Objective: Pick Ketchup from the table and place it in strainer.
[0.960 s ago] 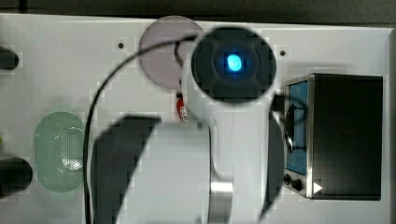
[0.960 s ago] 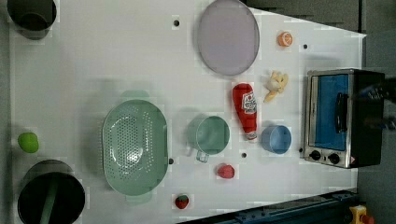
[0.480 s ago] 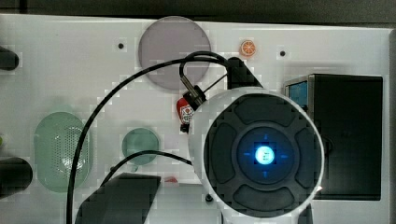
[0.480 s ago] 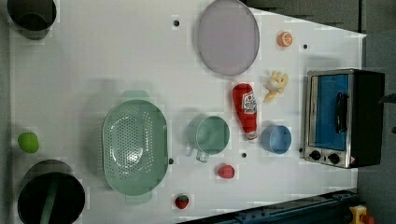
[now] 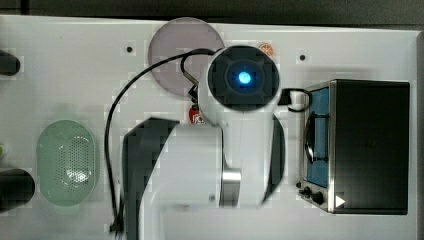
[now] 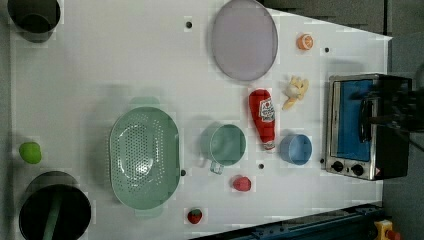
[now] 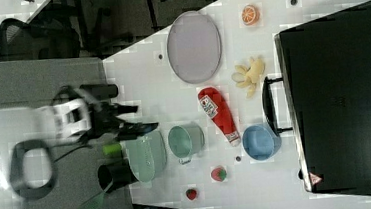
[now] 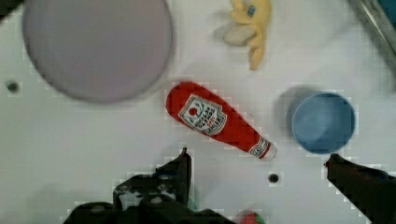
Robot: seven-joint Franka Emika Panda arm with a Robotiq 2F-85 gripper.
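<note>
One Ketchup (image 6: 263,118) flat (cap toward bowl (image 6: 295,149))

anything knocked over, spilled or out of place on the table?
Only the Ketchup lies on its side, between the green cup and the blue bowl, apart from both. No spill visible. The strainer sits upright and empty.

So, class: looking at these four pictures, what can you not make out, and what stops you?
- Top view: the red ketchup bottle is mostly hidden under the white robot arm.
- Wrist view: the small red strawberry is cut off by the picture's edge.
- Right view: the pale mint-green perforated strainer is partly covered by the open gripper.
- Ketchup label wording: too small.
</note>
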